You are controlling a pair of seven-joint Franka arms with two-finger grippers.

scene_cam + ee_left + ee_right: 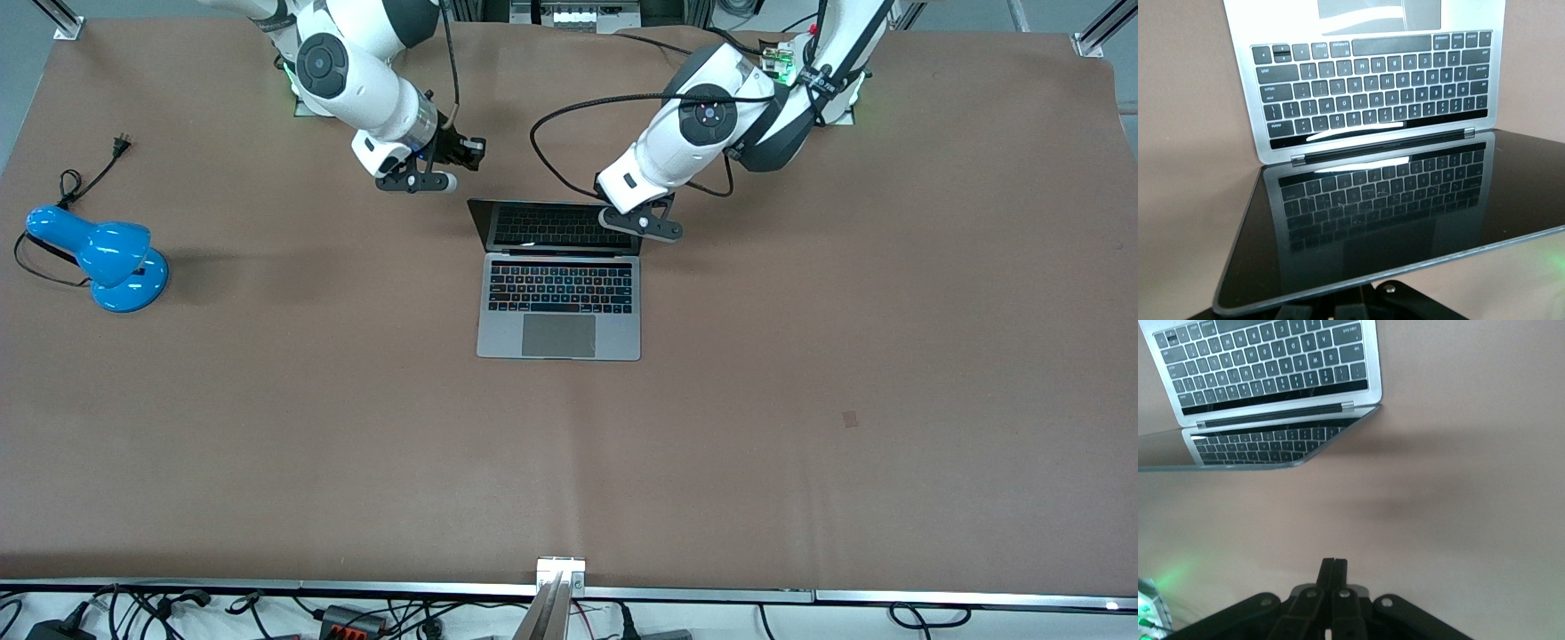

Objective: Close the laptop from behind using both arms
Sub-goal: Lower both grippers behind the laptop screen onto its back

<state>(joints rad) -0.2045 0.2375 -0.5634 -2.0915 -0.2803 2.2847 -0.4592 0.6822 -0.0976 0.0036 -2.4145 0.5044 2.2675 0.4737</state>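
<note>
- Laptop [558, 307]: open on the brown table [800, 400], midway between the two arm ends, screen [1405, 213] tilted back toward the robot bases.
- Left gripper [642, 222]: fingers clenched, holding nothing, positioned at the screen's top edge, at the corner toward the left arm's end.
- Right gripper [1333, 568]: fingers clenched, empty, above bare table beside the screen's corner toward the right arm's end, apart from the laptop.
- Blue desk lamp [102, 258]: rests near the right arm's end of the table.
</note>
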